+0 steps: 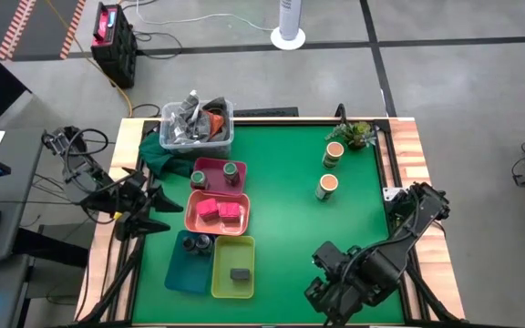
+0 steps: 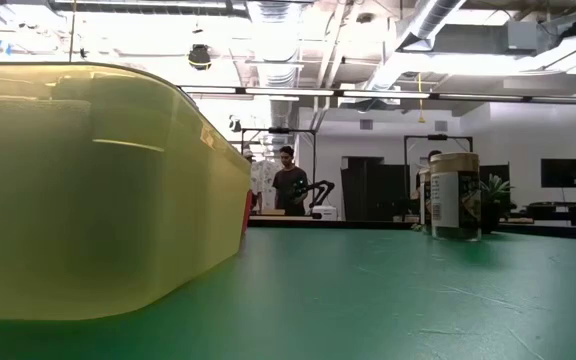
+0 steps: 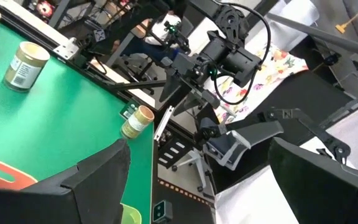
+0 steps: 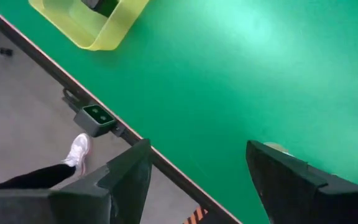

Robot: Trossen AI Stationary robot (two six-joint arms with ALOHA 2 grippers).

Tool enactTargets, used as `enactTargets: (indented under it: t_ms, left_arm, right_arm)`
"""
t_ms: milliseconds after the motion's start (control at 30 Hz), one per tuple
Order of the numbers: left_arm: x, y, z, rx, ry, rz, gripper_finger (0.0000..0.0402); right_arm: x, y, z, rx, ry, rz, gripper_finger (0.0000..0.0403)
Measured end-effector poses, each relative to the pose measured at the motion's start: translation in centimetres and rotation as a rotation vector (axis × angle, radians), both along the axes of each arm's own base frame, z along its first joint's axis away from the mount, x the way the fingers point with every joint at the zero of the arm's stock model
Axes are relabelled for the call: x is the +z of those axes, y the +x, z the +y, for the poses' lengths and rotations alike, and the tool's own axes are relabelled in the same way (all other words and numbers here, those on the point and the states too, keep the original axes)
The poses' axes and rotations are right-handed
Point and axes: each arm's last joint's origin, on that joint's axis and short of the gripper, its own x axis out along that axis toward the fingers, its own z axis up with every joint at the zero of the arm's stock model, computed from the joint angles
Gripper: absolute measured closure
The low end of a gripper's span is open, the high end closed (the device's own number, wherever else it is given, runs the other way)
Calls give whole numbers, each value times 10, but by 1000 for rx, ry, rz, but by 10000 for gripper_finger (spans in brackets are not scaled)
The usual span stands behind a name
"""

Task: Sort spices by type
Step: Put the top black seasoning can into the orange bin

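Spices: three round jars with tan tops stand loose on the green mat, the far jar (image 1: 334, 154) near the small plant (image 1: 356, 133), another just toward the table's middle from it and the third near the right gripper; the rest sit in trays at the left side: two green-lidded jars (image 1: 231, 171) in the magenta tray (image 1: 213, 164), pink boxes (image 1: 218, 210) in the salmon tray (image 1: 193, 217), dark pieces in the teal tray (image 1: 182, 271), one grey box (image 1: 239, 274) in the yellow tray (image 1: 218, 284)
Right gripper: (image 4: 194, 169) fingers apart and holding nothing, hanging over the near edge of the table, close to a third tan jar
Left gripper: (image 1: 160, 208) jaws wide and empty, waiting at the left edge beside the salmon tray
Risk, jars: two stand near each other; a reach for one could knock the other over, and a tall round jar would likely roll
Risk, plant: a grab at the far jar may clip the leaves just beside it
Risk, trays: they lie edge to edge, so a careless drop could land in the wrong one
High view only: the whole layout and which tray holds what
Low and left wrist views: a jar's upright side and label; low view also: a person in the room behind
Right wrist view only: a person's shoe (image 4: 78, 149) on the floor beside the table
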Motion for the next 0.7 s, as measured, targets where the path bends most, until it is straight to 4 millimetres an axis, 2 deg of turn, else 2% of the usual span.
enactTargets:
  t_ms: [433, 567, 700]
  left_arm:
    - [-3, 0, 1, 5, 4, 30, 35]
    - [-4, 0, 0, 5, 3, 38, 35]
    - [-5, 0, 0, 6, 1, 44, 35]
  right_arm:
    - [-1, -15, 9, 37, -36, 39, 117]
    - [1, 8, 0, 66, 13, -47, 117]
    - [-11, 51, -15, 145, -41, -139, 117]
